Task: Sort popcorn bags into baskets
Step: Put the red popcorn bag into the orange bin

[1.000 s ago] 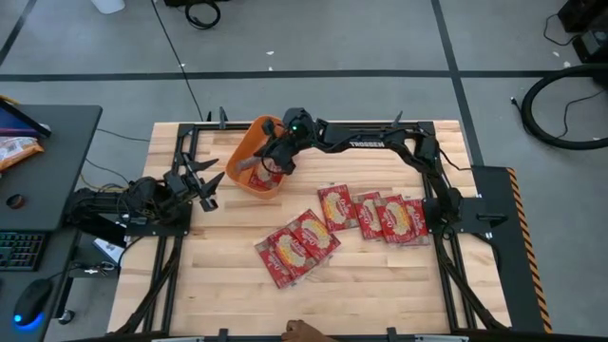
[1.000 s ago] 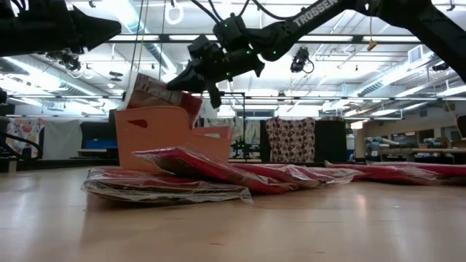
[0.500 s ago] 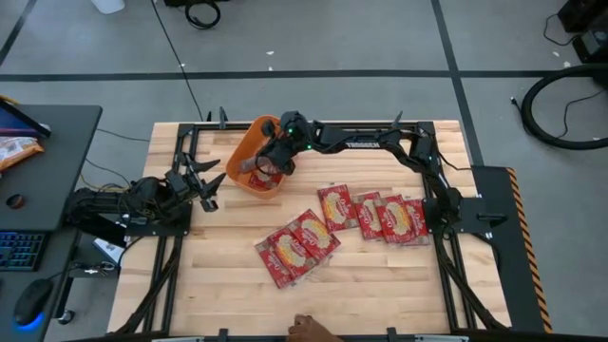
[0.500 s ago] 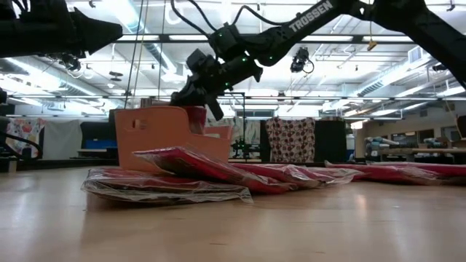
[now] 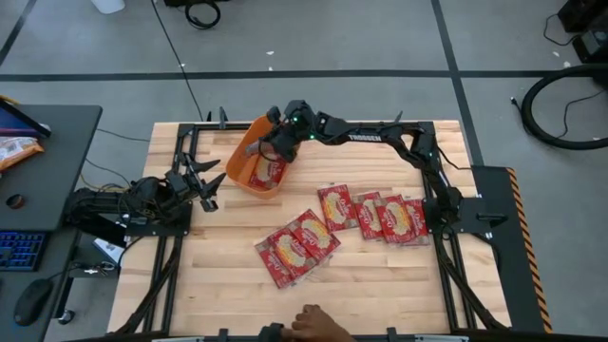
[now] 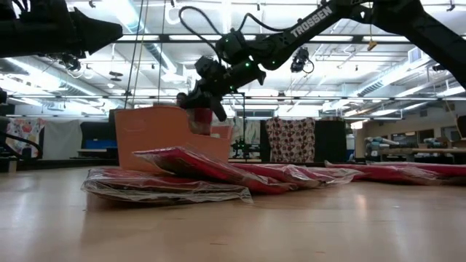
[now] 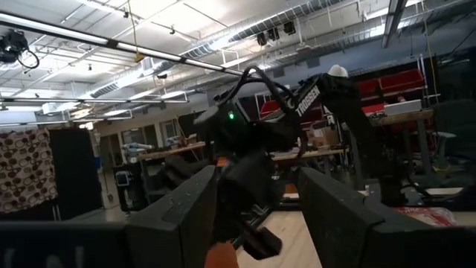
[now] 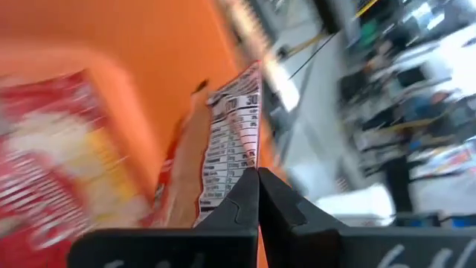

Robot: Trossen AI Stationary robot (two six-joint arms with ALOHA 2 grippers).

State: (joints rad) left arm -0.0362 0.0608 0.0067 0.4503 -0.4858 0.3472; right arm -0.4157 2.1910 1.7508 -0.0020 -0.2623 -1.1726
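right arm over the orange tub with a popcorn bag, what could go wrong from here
The right end effector is shut on a popcorn bag inside the orange tub. The tub looks tilted in the high view, so pushing down might tip it. Lifting away before opening could drag the bag back out. Loose bags overlap on the table, so a later grab might catch two.

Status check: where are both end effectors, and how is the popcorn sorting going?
Right end effector shut on red popcorn packet inside orange plastic tub. Left end effector open, parked at table's left. Seven-odd red packets unsorted. Nothing blocking.
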